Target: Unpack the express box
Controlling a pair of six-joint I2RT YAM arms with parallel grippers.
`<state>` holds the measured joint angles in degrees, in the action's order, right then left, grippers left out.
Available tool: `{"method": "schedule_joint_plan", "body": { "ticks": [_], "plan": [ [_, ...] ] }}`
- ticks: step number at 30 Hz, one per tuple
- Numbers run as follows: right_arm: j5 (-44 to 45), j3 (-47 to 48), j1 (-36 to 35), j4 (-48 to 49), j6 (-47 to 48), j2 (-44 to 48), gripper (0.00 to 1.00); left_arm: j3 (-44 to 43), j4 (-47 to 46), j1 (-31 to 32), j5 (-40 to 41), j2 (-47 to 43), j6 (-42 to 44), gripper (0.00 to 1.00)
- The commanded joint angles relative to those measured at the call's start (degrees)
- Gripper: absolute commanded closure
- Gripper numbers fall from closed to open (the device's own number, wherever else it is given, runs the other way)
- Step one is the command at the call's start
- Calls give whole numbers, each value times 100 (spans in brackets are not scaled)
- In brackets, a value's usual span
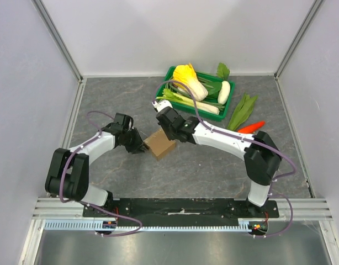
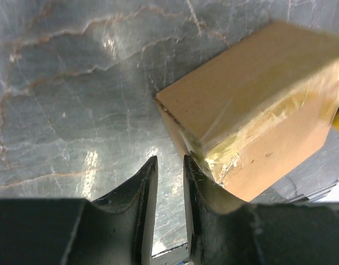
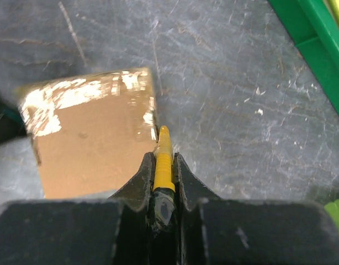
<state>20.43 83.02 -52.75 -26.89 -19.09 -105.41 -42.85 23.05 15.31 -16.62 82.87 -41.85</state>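
Note:
The express box is a small brown cardboard box, closed and sealed with clear shiny tape, lying on the grey table. In the left wrist view the box fills the upper right. My left gripper sits at its near corner with a narrow empty gap between the jaws, and its right finger touches the taped edge. In the top view this gripper is just left of the box. My right gripper is shut on a yellow tool whose tip rests at the right edge of the box.
A green crate of vegetables stands behind the box at the back, and its corner shows in the right wrist view. Loose green leaves and a red vegetable lie to the crate's right. White walls enclose the table.

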Motion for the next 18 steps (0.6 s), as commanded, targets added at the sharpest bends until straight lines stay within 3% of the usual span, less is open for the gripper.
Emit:
{"method": "schedule_joint_plan", "body": {
  "ticks": [1,10,16,18],
  "plan": [
    [-267,-304,-226,-79,-454,749,100,-557,-178,16,-96,264,317,69],
    [-119,-656,-709,-290,-991,1373,100,-1611,164,-11,247,1046,511,68],
    [1489,-296,-991,-948,-780,1505,100,-2227,541,-195,896,1091,590,67],
    [2017,-85,-974,-958,-562,1505,100,-2237,665,-230,1318,828,537,62]
  ]
}}
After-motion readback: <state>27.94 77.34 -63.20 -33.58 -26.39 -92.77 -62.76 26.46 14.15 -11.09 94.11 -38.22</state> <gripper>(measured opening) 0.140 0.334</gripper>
